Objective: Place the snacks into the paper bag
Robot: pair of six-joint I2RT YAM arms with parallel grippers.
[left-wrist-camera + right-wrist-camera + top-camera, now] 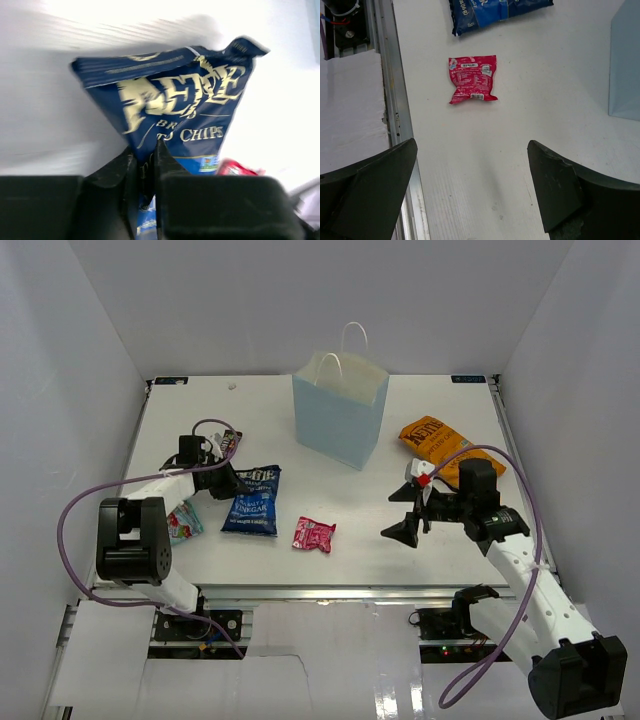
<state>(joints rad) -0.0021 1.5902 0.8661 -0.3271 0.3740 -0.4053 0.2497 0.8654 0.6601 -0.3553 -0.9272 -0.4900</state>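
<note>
The light blue paper bag (340, 420) stands upright at the back middle; its side shows in the right wrist view (626, 65). My left gripper (226, 485) (145, 152) is shut on the left edge of the blue chip bag (254, 501) (185, 100). My right gripper (410, 512) (471, 150) is open and empty above bare table. The pink-red packet (313, 535) (472, 78) lies ahead of it. The orange chip bag (440, 447) lies right of the paper bag. The green packet (184, 523) lies partly under my left arm. The dark purple candy bar (230, 443) lies beyond my left gripper.
White walls close in the table on three sides. A metal rail (395, 100) runs along the near edge. Purple cables loop from both arms.
</note>
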